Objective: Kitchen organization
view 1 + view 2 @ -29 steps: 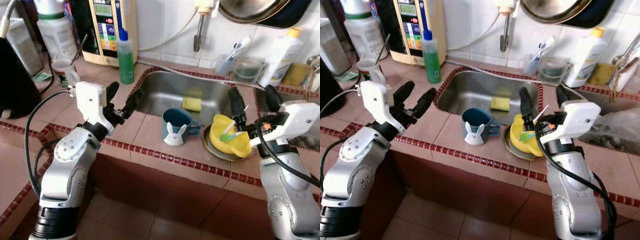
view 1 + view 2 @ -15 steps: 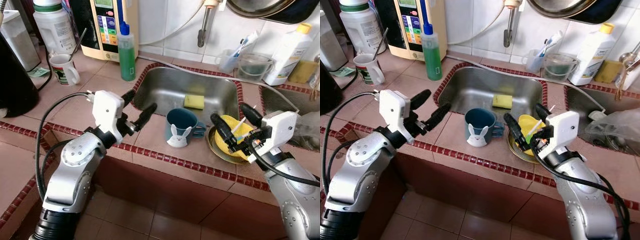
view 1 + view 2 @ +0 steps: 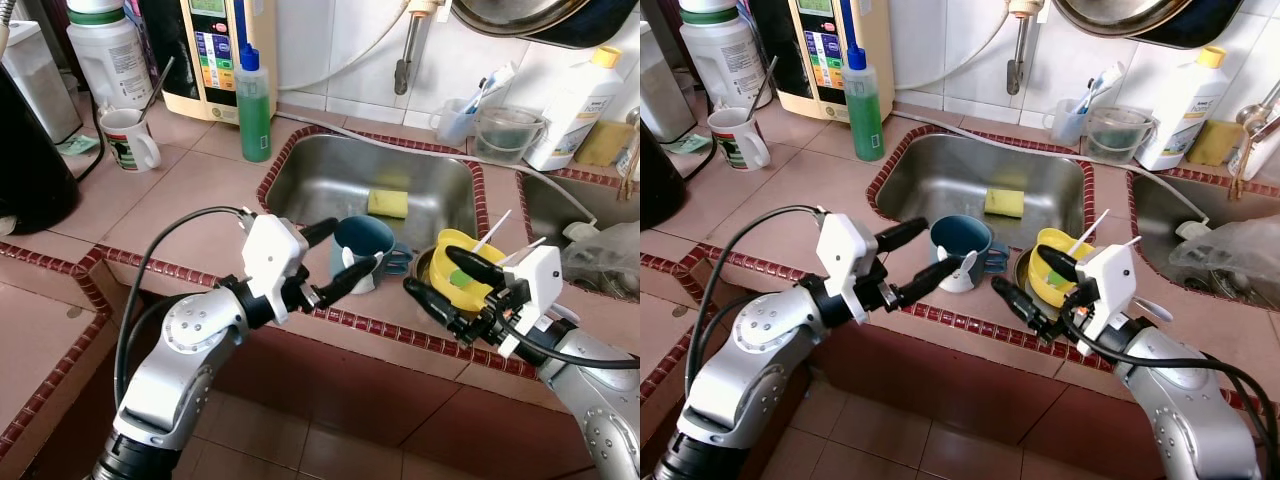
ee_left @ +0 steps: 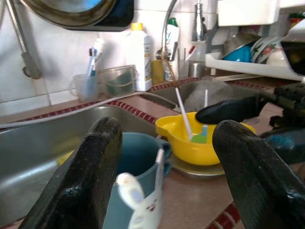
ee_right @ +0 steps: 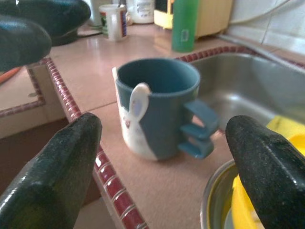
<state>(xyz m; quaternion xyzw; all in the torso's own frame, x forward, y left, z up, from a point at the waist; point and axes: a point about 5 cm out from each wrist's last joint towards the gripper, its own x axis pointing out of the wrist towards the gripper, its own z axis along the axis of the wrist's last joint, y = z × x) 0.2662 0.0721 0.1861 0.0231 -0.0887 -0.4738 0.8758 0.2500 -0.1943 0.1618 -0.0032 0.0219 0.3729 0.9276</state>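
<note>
I see a pink tiled bench (image 3: pixel 190 190) with a steel sink (image 3: pixel 340 180) holding a sponge (image 3: pixel 387 203). Blue mug (image 3: pixel 362 240) and yellow bowl (image 3: pixel 462 268) sit at the edge; left gripper (image 3: pixel 340 258) and right gripper (image 3: pixel 443 281) both released, flanking them.

upright blue bunny mug (image 3: pixel 962 250); counter's edge

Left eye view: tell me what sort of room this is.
Most likely a home kitchen. A steel sink is set into a tiled counter, a green dish-soap bottle stands beside it, and a blue rabbit mug and yellow bowl wait at the counter edge.
</note>
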